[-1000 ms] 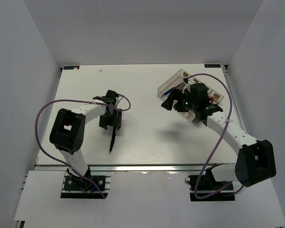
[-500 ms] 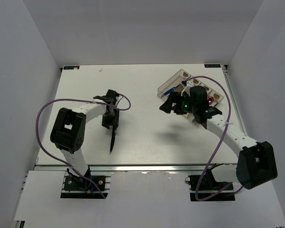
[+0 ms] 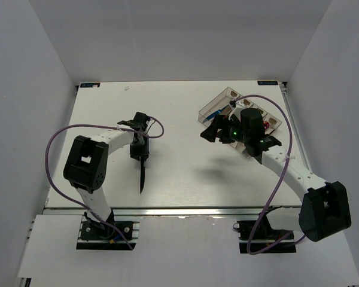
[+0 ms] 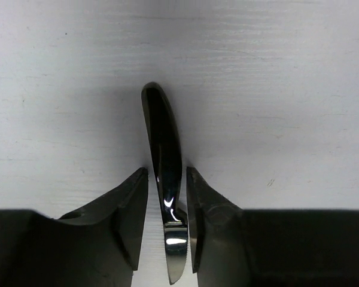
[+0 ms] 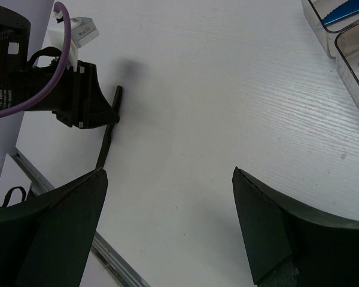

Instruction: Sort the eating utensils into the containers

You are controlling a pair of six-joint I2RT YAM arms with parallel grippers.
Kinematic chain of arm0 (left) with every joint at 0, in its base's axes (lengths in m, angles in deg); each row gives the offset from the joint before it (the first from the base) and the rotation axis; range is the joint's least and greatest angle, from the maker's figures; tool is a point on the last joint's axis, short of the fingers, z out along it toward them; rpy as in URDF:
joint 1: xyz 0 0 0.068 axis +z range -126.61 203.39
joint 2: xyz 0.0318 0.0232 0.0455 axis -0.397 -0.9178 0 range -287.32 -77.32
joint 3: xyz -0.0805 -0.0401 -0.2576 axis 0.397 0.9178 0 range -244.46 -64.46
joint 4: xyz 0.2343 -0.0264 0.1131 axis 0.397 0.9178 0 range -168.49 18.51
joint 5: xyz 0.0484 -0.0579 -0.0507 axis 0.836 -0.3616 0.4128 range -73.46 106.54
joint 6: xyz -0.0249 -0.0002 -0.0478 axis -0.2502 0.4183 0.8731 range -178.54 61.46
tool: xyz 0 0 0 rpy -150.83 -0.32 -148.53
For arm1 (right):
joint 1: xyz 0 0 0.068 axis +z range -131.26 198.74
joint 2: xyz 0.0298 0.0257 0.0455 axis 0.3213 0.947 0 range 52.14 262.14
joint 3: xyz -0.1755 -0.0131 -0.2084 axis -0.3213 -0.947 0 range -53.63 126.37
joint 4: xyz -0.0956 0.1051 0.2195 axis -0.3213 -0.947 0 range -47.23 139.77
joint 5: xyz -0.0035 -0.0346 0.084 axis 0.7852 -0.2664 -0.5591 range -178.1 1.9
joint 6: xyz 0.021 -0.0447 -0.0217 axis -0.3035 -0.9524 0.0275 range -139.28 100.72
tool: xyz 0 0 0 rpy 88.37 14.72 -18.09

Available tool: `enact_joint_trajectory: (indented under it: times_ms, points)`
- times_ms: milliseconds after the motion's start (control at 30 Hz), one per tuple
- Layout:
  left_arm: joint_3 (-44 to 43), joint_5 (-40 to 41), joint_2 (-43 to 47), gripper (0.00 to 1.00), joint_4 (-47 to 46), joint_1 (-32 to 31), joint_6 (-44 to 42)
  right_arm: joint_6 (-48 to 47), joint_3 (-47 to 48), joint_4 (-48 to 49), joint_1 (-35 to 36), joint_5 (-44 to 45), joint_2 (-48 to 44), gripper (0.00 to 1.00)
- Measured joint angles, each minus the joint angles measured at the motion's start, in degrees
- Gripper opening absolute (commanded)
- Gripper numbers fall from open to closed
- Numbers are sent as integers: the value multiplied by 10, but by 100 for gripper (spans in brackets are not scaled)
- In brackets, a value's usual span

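Left gripper [image 4: 166,171] is closing on a black knife [image 4: 165,179] at lower left of centre in the overhead view, its jaws still slightly apart on either side of the shaft just above the serrated blade. The rounded handle end points away from the wrist camera. The knife appears to lie flat on the white tabletop [image 3: 185,101]; it has not begun to lift. It is the only utensil seen loose on the surface. At upper right sits the clear tray [image 3: 218,101] of long compartments, well apart from the knife and partly hidden by the right arm. Inside it the right wrist view shows a blue knife [image 5: 342,14] in one compartment and short blue and orange ends in the one beside it. The overhead view adds a reddish-purple glint further along. How many pieces the tray holds in all cannot be counted. The right gripper [image 5: 167,173] hangs empty over bare tabletop just beside the tray, its jaws spread wide. By this showing the sorting looks close to finished, with most pieces already in the tray and the black knife seemingly the last. What is left is to raise it, carry it across to the upper right and set it in its compartment; which one cannot be told.
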Motion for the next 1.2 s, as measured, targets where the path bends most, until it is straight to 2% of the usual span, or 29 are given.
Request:
enact_joint_trajectory:
  times_ms: [167, 233, 433, 700, 933, 1200]
  points:
    - [5, 9, 1, 36, -13, -8, 9, 1, -2, 2, 0, -5, -3, 89]
    - [13, 12, 6, 31, -26, -15, 16, 3, -2, 5, 0, -9, -4, 89]
    - [25, 26, 11, 0, -52, -29, 39, 7, -2, 13, 0, -19, -9, 89]
    - [37, 30, 22, 0, -74, -35, 47, 17, -26, 51, 0, -56, -5, 89]
    - [73, 2, 57, 0, -94, -40, 57, 44, -41, 93, 0, -92, 33, 89]
    - [73, -22, 82, 0, -71, -63, 57, 125, -74, 199, 16, -99, 100, 85]
